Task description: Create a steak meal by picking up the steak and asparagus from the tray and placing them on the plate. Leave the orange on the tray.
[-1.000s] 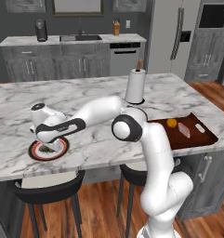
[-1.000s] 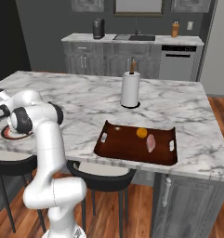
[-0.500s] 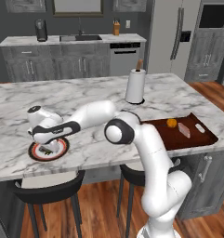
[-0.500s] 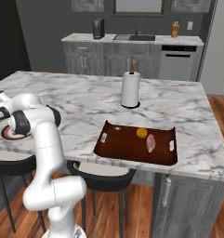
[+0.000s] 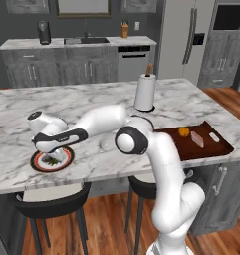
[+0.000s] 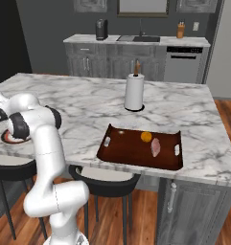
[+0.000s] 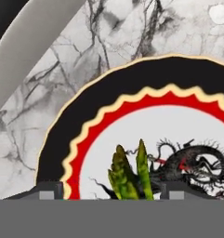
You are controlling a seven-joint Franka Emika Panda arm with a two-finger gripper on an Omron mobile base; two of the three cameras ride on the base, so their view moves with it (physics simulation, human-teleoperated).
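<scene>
While the white arm reaches far left over the marble counter (image 5: 101, 154), its fingers (image 7: 106, 189) stand spread apart just above the plate (image 5: 52, 160), gripping nothing. The asparagus (image 7: 130, 173) lies on the plate's white centre between them. The steak (image 6: 155, 146) and an orange (image 6: 146, 137) rest on the tray (image 6: 136, 153).

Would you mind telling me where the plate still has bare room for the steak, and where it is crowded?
In the hand view, the plate's white centre is bare above the asparagus, up to the red ring. It is crowded low down, where the stalks lie between the gripper's fingertips.
</scene>
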